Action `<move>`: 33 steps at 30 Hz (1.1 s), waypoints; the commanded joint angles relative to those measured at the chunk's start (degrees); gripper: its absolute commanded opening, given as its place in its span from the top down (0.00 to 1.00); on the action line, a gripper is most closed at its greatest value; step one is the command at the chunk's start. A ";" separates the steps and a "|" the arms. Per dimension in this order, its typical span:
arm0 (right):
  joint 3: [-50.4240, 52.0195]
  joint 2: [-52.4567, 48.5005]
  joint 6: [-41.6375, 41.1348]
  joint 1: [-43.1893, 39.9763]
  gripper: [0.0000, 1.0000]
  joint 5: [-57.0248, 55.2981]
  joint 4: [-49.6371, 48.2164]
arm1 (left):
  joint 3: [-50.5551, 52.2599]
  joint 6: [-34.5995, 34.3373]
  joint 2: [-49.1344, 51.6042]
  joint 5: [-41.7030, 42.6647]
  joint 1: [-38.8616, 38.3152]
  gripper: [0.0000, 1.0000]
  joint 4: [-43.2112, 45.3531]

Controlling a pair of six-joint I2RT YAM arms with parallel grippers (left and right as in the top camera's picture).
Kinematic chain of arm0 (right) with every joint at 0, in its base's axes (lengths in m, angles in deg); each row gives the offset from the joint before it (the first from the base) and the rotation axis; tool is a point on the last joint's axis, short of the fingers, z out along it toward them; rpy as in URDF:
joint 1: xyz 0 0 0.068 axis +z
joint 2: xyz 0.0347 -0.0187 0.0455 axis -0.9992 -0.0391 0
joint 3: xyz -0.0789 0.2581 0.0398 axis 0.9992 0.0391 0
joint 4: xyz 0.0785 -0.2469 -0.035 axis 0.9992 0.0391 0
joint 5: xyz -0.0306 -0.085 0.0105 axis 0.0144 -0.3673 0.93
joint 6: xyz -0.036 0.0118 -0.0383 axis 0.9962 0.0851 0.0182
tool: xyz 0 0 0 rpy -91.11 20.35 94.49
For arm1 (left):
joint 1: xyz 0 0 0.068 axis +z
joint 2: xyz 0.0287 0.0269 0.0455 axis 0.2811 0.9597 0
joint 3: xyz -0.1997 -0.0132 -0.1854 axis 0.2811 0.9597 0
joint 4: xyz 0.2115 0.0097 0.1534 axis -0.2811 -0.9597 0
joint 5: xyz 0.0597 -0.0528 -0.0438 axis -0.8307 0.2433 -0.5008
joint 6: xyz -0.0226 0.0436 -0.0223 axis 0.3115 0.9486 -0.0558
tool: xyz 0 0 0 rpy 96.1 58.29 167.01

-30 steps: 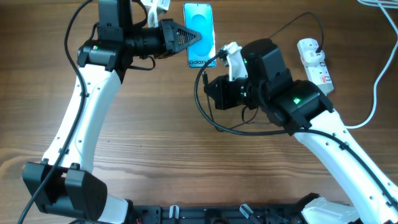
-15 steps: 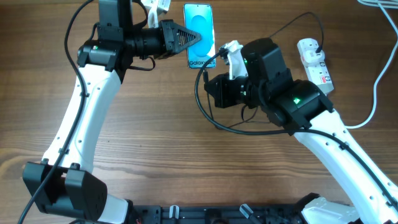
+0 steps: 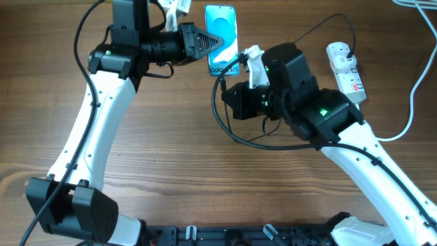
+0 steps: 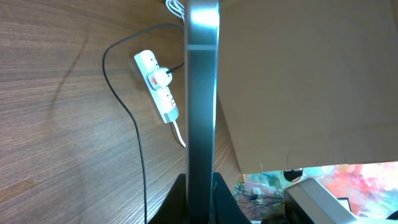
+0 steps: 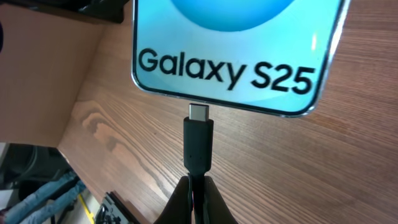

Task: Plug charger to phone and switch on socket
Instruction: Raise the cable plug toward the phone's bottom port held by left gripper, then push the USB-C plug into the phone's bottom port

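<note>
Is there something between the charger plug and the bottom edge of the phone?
Nothing visible. The right gripper holds the charger plug pointing at the phone, just under its bottom edge; only the wooden table shows behind.

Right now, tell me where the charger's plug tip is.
Right wrist view: the plug tip, pinched in the right gripper, sits just under the Galaxy S25 end of the phone, not yet inserted.

The charger (image 5: 198, 140) tip sits just under the phone (image 5: 236, 50), roughly in line with the socket (image 3: 346, 70).
</note>
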 commanded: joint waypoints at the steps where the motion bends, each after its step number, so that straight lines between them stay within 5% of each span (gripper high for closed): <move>1: -0.59 0.48 -0.68 0.24 0.96 -2.56 0.11 | -0.59 1.14 -0.11 0.59 -0.20 0.96 0.35; 33: -0.59 0.42 -2.10 0.24 0.96 -13.70 -7.56 | -0.59 0.66 -0.11 7.69 -0.20 0.96 -1.92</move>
